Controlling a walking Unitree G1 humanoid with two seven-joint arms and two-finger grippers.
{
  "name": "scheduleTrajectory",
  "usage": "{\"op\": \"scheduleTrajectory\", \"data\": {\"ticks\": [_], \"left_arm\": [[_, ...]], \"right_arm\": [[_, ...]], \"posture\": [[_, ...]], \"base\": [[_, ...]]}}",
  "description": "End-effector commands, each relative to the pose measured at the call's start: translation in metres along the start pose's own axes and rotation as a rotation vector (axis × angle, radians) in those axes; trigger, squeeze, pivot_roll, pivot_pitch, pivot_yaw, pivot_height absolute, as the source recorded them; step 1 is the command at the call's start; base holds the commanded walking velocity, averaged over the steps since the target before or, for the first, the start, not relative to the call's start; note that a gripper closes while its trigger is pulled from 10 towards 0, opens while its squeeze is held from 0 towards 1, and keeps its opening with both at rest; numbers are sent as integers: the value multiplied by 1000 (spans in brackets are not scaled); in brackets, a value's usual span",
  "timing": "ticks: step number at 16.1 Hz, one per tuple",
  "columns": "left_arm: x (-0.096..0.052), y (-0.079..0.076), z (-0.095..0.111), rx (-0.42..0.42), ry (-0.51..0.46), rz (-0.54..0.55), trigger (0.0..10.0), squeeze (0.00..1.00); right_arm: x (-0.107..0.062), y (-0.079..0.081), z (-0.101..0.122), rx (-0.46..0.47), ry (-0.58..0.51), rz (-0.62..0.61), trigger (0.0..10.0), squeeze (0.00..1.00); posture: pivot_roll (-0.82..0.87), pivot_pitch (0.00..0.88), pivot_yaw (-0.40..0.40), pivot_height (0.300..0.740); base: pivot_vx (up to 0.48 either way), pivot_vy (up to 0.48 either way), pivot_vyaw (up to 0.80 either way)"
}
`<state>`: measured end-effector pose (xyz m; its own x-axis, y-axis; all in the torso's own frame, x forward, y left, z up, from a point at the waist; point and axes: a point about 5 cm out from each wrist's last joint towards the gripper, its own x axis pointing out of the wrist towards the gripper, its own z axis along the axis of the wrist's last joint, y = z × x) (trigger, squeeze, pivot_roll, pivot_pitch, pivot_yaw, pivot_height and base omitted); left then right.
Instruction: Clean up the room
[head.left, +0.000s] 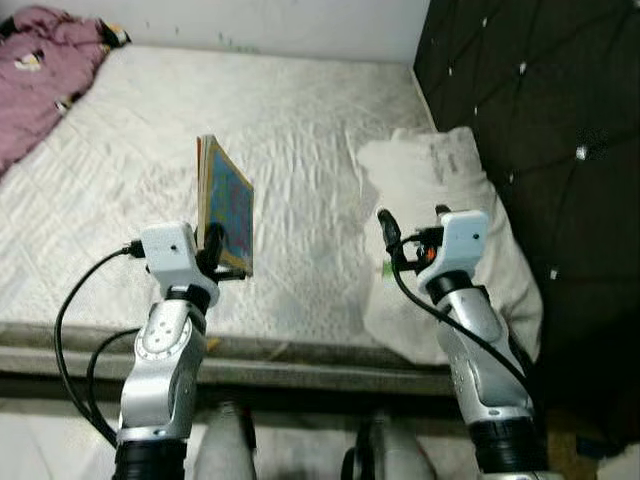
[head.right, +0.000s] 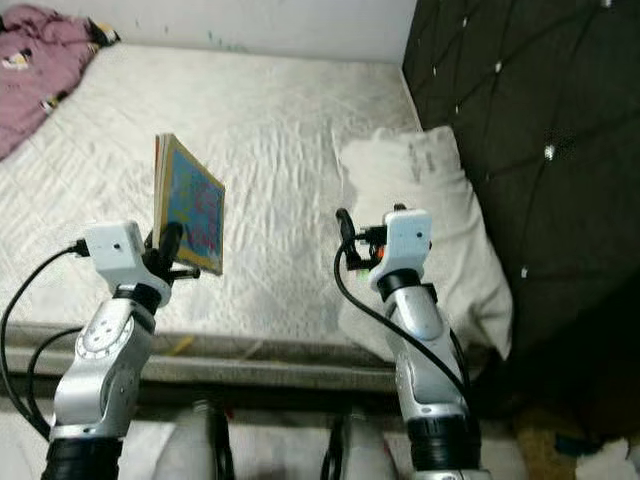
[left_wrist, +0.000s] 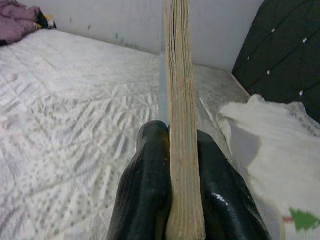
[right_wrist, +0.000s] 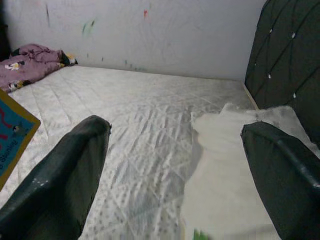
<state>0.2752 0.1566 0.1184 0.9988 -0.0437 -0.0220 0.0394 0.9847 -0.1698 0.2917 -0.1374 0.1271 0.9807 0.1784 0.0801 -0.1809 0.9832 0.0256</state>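
Left wrist view shows left gripper (left_wrist: 185, 200) clamping an upright book (head.left: 225, 205) above the bed (head.left: 300, 130) for removal; right gripper (head.left: 415, 225) spread wide, empty.

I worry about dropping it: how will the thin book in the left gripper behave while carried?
The book stands upright without sagging, so probably stiff enough. It looks thin, likely light. The left gripper pinches only its lower edge, so it might pivot or slip.
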Motion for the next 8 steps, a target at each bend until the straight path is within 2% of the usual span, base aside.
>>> {"op": "scheduleTrajectory", "data": {"ticks": [1, 7, 8], "left_arm": [[2, -2, 11, 7, -46, -10, 10000, 0], [0, -1, 12, -34, -52, -21, 10000, 0], [-1, -1, 12, -38, -54, -25, 10000, 0]], "right_arm": [[0, 1, 2, 1, -1, 5, 10000, 0], [2, 1, 2, -4, 3, 18, 10000, 0], [2, 1, 2, -6, 3, 22, 10000, 0]], "posture": [[13, 36, -34, 621], [18, 34, -41, 621], [18, 34, -41, 621]], "base": [[0, 0, 0], [0, 0, 0], [281, 0, 0]]}}
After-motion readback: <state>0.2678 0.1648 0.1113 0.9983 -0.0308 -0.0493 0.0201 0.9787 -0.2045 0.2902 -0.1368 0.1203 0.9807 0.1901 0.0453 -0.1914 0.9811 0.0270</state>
